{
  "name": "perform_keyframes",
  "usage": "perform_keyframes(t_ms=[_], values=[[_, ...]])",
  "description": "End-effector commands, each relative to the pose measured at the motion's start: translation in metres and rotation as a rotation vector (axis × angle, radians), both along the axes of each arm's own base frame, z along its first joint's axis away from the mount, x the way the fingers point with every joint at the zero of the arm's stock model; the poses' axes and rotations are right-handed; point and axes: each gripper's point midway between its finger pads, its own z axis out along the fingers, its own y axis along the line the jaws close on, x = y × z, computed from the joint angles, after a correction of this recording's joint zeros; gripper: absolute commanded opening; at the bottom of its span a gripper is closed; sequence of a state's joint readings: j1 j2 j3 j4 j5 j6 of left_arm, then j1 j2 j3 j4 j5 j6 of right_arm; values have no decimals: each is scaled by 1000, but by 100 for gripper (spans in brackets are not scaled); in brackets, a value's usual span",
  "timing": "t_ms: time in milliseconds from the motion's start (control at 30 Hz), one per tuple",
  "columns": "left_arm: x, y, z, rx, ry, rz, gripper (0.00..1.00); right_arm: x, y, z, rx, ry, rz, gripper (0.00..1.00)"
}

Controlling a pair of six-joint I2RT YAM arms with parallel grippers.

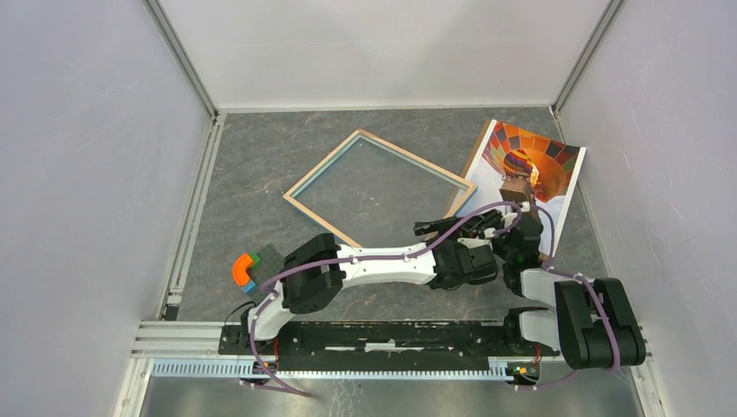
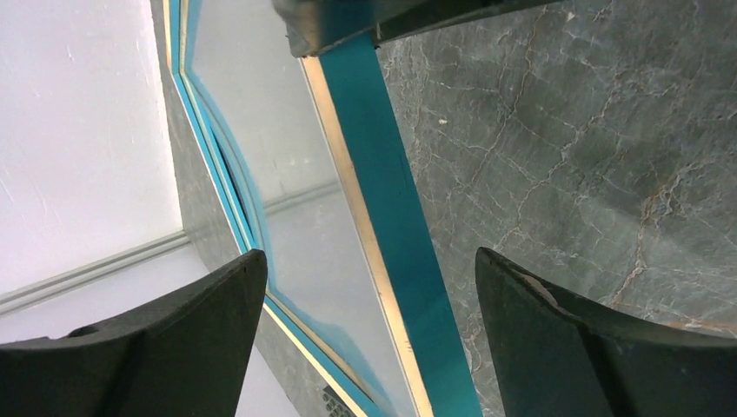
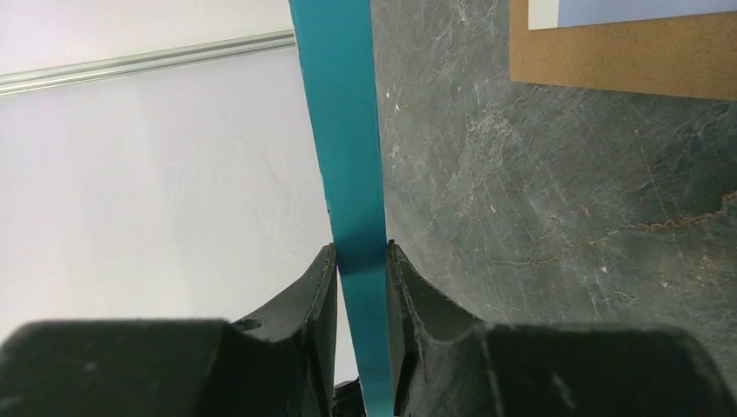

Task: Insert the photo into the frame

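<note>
Evidently little is done: the right gripper (image 3: 359, 252) pinches the frame (image 1: 378, 184) by its blue edge mid-picture, the left gripper (image 2: 369, 261) gapes wide astride that edge holding nothing, and the photo (image 1: 547, 161) lies at upper right, not yet in the frame.

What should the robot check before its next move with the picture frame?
1. Right gripper clamped on the frame at its blue edge: ok.
2. Left gripper open, with the frame edge between its fingers and not gripped: ok.
3. Photo inside the frame: not ok, it lies beside it, picture side up.
4. Photo resting on the brown backing board: ok.
5. Frame's near corner clear of the arms: cannot tell, the arms hide it from above.
</note>
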State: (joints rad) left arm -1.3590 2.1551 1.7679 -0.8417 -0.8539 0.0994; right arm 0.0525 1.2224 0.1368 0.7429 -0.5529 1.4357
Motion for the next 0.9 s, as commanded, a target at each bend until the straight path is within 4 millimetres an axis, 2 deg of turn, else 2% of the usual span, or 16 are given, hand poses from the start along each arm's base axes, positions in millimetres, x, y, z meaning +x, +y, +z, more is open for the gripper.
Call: perform_keyframes(t_ms=[0, 67, 200, 267, 433, 533, 700, 867], values=[[4, 2, 17, -25, -44, -12, 95, 8, 4, 31, 48, -88, 18, 10], [12, 9, 24, -10, -120, 19, 89, 6, 4, 31, 49, -84, 23, 10], [18, 13, 43, -72, -198, 43, 62, 5, 3, 25, 20, -71, 25, 11], [20, 15, 54, -102, -235, 59, 52, 4, 4, 25, 25, -77, 27, 12], [22, 19, 73, -165, -279, 83, 42, 7, 2, 26, -8, -95, 22, 19], [23, 21, 82, -188, -303, 97, 38, 13, -1, 29, -39, -123, 13, 35], [22, 26, 93, -224, -309, 108, 36, 24, -4, 31, -106, -176, 20, 84], [21, 28, 93, -230, -304, 109, 38, 36, 5, 50, -93, -287, 67, 97]])
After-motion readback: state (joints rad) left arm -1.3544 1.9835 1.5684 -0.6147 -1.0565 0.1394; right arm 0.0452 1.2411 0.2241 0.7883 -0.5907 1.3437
